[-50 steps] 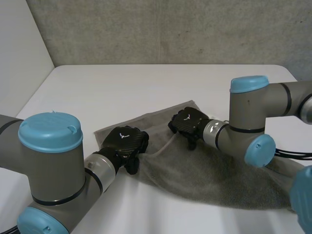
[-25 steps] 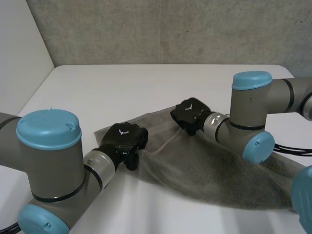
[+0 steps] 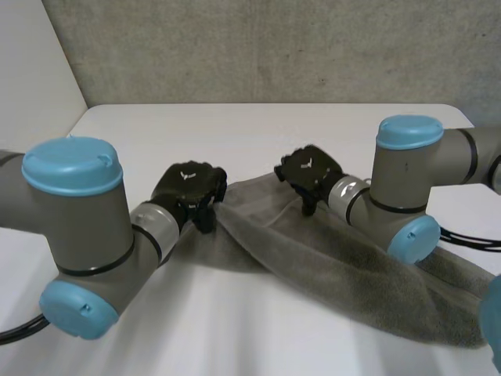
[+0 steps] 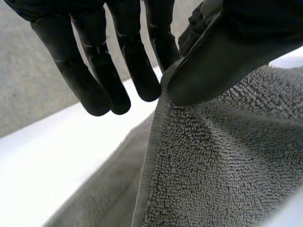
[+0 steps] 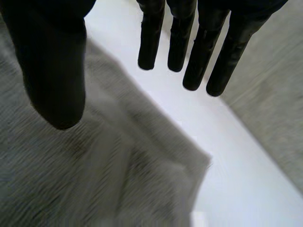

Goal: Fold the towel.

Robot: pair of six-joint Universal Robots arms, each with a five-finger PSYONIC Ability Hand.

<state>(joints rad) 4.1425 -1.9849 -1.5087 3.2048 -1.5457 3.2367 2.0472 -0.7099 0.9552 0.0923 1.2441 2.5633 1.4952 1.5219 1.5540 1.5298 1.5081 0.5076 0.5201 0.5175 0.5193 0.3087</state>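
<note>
Towel [image 3: 337, 258] edge pinched by left hand [image 3: 186, 186]; right hand [image 3: 309, 168] above.

Left hand [image 3: 188, 186] is travelling away from the robot across the table [image 3: 235, 129] and is rising, now sitting further out than 1.0 s ago. It is carrying the near edge of the towel [image 3: 344, 266] along. The flat flap that was lying on the far side of this hand is disappearing, being hidden behind and under it, and a raised fold runs from the hand toward the near right. Left arm [image 3: 86, 227] is swinging with it, its blue cap climbing in the head view. Right hand [image 3: 308, 170] is shifting slightly outward too. The towel's body is narrowing into a band trailing toward the robot's right side.
</note>
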